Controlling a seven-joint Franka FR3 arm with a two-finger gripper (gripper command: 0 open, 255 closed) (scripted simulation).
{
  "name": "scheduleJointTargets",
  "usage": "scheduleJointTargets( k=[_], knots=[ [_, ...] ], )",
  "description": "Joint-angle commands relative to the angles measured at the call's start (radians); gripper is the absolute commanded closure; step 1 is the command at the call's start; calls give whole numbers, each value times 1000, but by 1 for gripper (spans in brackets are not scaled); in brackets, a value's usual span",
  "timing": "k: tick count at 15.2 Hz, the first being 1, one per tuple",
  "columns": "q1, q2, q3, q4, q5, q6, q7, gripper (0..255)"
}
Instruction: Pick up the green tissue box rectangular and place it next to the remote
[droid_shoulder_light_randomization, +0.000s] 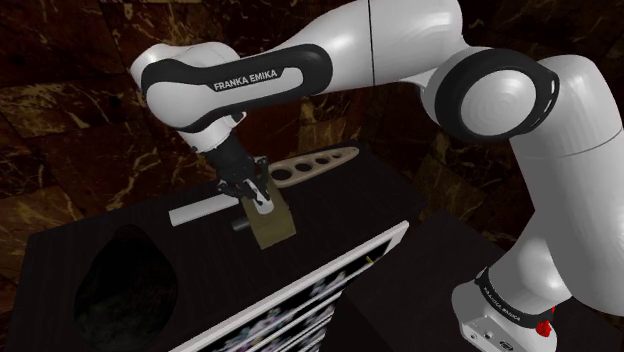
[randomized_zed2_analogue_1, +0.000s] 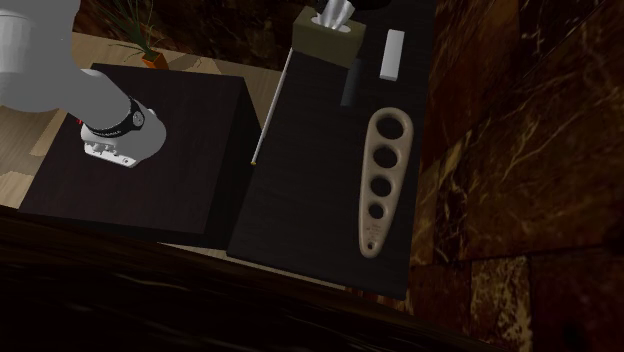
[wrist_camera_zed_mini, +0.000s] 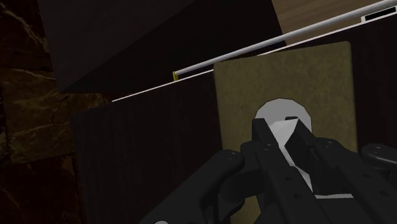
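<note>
shoulder view first: your arm reaches over the dark surface (droid_shoulder_light_randomization: 385, 200) and the gripper (droid_shoulder_light_randomization: 260, 203) comes straight down onto the olive-green tissue box (droid_shoulder_light_randomization: 272, 230). the box is about mid-surface. the white remote (droid_shoulder_light_randomization: 203, 211) is just off its side toward the shoulder view's left, and a beige tool with a row of holes (droid_shoulder_light_randomization: 343, 155) lies beyond it. this view also gives you a black rounded shape (droid_shoulder_light_randomization: 125, 270) on the surface and a white-edged panel (droid_shoulder_light_randomization: 385, 245) leaning along the near edge.

the second exterior view looks from the other end. the tissue box (randomized_zed2_analogue_1: 328, 38) is at the top with its white tuft sticking up. the remote (randomized_zed2_analogue_1: 393, 52) is near it on the second exterior view's right, a small gap between them. the holed tool (randomized_zed2_analogue_1: 381, 172) is well apart from both, lower down. the panel (randomized_zed2_analogue_1: 270, 110) is edge-on here, just a thin white line. you also get the stand (randomized_zed2_analogue_1: 180, 180) with the arm's base bolted on, and a potted plant (randomized_zed2_analogue_1: 150, 52) on the wood floor behind.

wrist view is your close-up. the gripper (wrist_camera_zed_mini: 283, 127) sits on the tissue box (wrist_camera_zed_mini: 283, 76), and the jaws are nearly closed, pinching the white tuft from both sides. the panel's edge (wrist_camera_zed_mini: 254, 49) runs past behind the box. can't tell whether the box is off the surface (wrist_camera_zed_mini: 146, 146).
</note>
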Motion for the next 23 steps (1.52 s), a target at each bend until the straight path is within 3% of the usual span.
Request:
scheduleJointTargets(
  k=[1, 16, 23],
  knots=[
    [-2, 6, -1, -17, -2, 23, 1, 255],
    [-4, 83, -13, -90, -19, 170, 13, 255],
    [-4, 85, -13, -91, -20, 173, 14, 255]
  ],
)
